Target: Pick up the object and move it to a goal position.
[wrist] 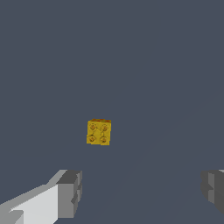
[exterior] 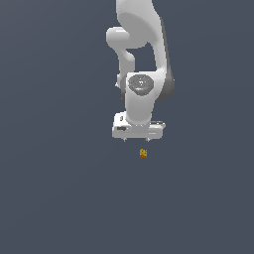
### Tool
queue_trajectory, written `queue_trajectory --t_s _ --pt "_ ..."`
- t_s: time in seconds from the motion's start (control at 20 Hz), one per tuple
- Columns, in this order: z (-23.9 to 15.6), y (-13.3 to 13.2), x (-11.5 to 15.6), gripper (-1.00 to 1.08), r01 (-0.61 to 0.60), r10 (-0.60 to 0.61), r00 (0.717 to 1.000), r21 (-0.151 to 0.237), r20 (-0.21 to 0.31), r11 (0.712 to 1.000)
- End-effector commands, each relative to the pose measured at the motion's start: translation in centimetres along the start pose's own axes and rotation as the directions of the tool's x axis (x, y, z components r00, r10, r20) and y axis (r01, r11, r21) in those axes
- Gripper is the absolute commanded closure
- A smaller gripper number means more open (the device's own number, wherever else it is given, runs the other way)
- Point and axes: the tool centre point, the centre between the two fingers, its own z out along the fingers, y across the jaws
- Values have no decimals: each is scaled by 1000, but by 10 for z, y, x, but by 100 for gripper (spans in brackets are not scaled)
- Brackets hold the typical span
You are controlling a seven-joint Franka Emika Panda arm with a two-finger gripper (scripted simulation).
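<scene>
Arm (exterior: 141, 74): white Panda, hangs from top of ext. view, wrist pointing down.
Gripper (wrist: 142, 190): fingers (wrist: 70, 192) spread wide, nothing btwn them.
Block (exterior: 143, 154): tiny yellow-orange cube w/ four darker round marks on facing side; sits just below gripper in ext. view, apart from it, not touching.
Surroundings: plain dark grey-blue all round.

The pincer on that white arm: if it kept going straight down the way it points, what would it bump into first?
Probably the bare grey floor. The open pincer points down, and the little yellow block sits apart from its fingers, seemingly off their line, though depth is unclear.
</scene>
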Motion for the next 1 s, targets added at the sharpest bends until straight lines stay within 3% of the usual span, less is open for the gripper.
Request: queue_trajectory --t_s 0.0,0.45,0.95 --pt "13 -9 3 -92 -20 20 1000 -4 -6 1000" --pt "50 -36 10 -92 -79 79 997 -13 -28 997" --pt "60 -39 10 -92 -84 84 996 -13 -29 996"
